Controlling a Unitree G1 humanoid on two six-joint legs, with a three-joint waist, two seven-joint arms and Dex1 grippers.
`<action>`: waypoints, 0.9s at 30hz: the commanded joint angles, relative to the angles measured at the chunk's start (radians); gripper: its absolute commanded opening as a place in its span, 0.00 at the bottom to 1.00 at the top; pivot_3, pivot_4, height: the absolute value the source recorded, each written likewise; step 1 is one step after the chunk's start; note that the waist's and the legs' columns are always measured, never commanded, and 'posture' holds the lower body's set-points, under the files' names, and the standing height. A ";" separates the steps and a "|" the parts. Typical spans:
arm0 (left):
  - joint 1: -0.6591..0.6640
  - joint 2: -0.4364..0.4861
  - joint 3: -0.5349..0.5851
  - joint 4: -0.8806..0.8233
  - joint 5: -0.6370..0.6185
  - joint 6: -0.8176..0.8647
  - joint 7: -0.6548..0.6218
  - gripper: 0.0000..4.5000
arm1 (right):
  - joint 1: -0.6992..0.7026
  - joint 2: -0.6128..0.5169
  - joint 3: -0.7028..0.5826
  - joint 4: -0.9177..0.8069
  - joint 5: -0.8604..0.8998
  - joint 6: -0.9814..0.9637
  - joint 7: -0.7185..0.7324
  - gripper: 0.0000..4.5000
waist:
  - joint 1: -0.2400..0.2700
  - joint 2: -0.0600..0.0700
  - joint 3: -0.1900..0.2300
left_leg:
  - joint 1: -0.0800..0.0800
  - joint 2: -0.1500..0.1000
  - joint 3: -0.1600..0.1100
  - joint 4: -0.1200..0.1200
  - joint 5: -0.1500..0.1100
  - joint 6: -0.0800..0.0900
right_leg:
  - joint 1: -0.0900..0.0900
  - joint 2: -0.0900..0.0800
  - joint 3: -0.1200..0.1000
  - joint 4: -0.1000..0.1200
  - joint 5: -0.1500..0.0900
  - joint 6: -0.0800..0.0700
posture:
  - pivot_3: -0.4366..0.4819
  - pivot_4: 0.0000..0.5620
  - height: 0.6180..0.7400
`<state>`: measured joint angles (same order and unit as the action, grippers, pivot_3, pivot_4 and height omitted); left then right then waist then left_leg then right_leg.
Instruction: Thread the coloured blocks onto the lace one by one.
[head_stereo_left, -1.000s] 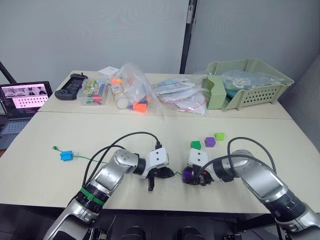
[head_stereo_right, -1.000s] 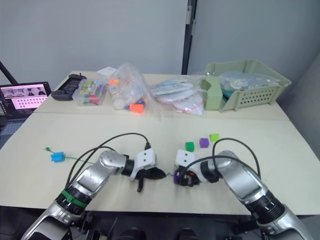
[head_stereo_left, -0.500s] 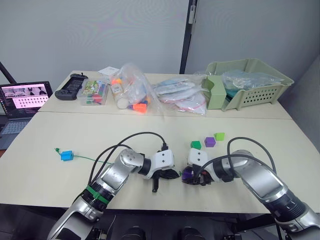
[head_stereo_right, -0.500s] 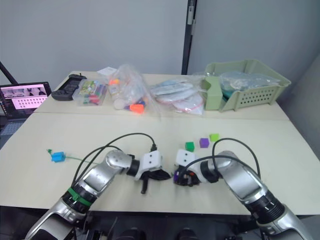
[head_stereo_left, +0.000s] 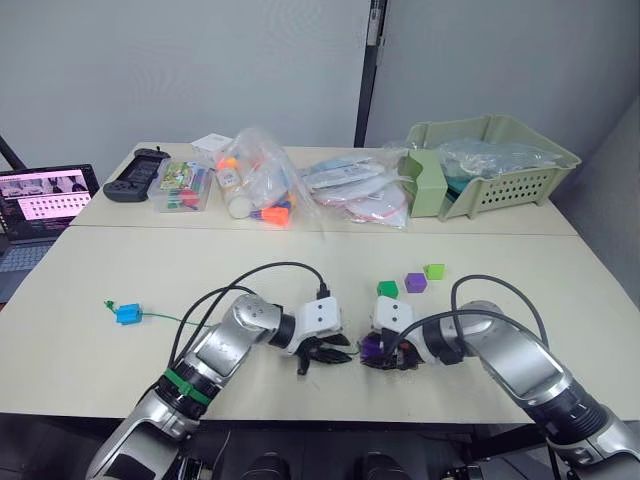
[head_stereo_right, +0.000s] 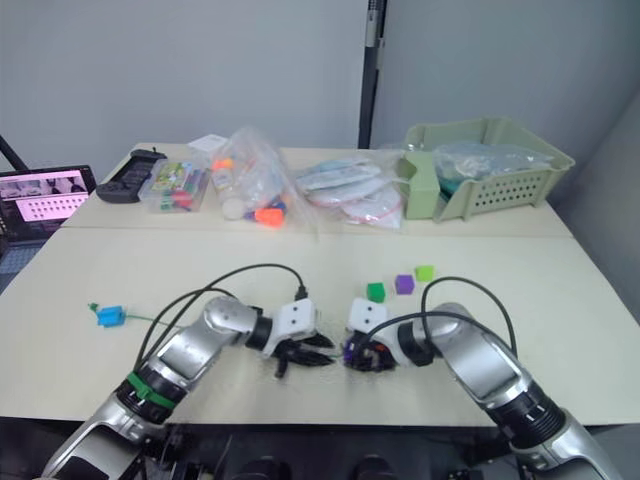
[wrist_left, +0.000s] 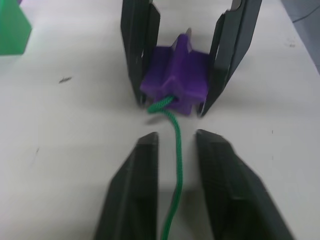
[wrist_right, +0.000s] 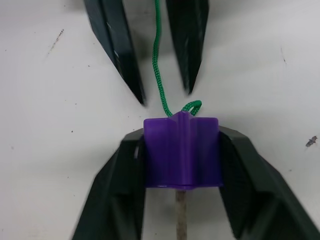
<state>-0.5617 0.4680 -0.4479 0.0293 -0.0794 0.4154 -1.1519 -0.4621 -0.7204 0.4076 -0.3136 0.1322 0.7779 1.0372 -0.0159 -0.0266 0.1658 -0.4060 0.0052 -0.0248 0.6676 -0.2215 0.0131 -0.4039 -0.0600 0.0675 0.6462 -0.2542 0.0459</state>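
My right gripper (wrist_right: 182, 135) is shut on a purple block (wrist_right: 182, 150) that rests on the table near the front middle. The green lace (wrist_right: 159, 65) enters that block, and its pale tip (wrist_right: 180, 220) sticks out of the other side. My left gripper (wrist_left: 176, 136) faces the block from close by and is open, with the lace (wrist_left: 176, 150) running untouched between its fingers. A blue block (head_stereo_left: 128, 314) sits on the lace's far left end. Dark green (head_stereo_left: 388, 289), purple (head_stereo_left: 416, 283) and lime (head_stereo_left: 435, 271) blocks lie loose behind the right gripper (head_stereo_left: 375, 352).
At the back of the table are a game controller (head_stereo_left: 140, 172), a clear box of markers (head_stereo_left: 185, 185), plastic bags (head_stereo_left: 262, 185) and a pale green basket (head_stereo_left: 490, 165). A laptop (head_stereo_left: 40, 205) stands off the left edge. Black cables (head_stereo_left: 270, 270) arch over both wrists.
My left gripper has opened in about the same place, and its fingers now stand spread around the lace. The right gripper has held still with the block.
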 joint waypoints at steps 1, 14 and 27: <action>-0.019 0.017 0.024 -0.052 -0.016 0.028 -0.010 0.63 | 0.004 -0.001 -0.008 -0.014 0.009 0.021 -0.011 0.77 | 0.001 0.000 0.000 | 0.000 0.000 0.000 0.000 0.000 0.000 | 0.000 0.000 0.000 0.000 0.000 0.000 | 0.48 0.27 1.00; -0.152 -0.067 -0.120 -0.064 0.048 0.057 -0.026 0.91 | 0.258 -0.196 -0.324 -0.236 0.142 0.057 -0.022 1.00 | 0.016 0.000 0.000 | -0.005 -0.003 0.002 0.001 0.000 0.000 | -0.001 -0.001 -0.001 -0.002 0.000 0.001 | 0.48 0.27 1.00; -0.200 -0.163 -0.179 0.120 0.142 -0.039 0.008 0.86 | 0.286 -0.167 -0.293 -0.220 0.136 0.034 -0.097 1.00 | 0.004 -0.001 0.000 | -0.005 -0.003 0.003 0.002 0.000 0.000 | -0.001 -0.001 0.000 -0.002 0.000 0.001 | 0.48 0.27 1.00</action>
<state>-0.7448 0.3142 -0.6196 0.1441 0.0468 0.3933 -1.1500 -0.1591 -0.8904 0.1191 -0.5166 0.2582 0.8298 0.9475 -0.0121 -0.0271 0.1662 -0.4105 0.0026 -0.0219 0.6692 -0.2215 0.0131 -0.4044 -0.0609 0.0679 0.6438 -0.2547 0.0473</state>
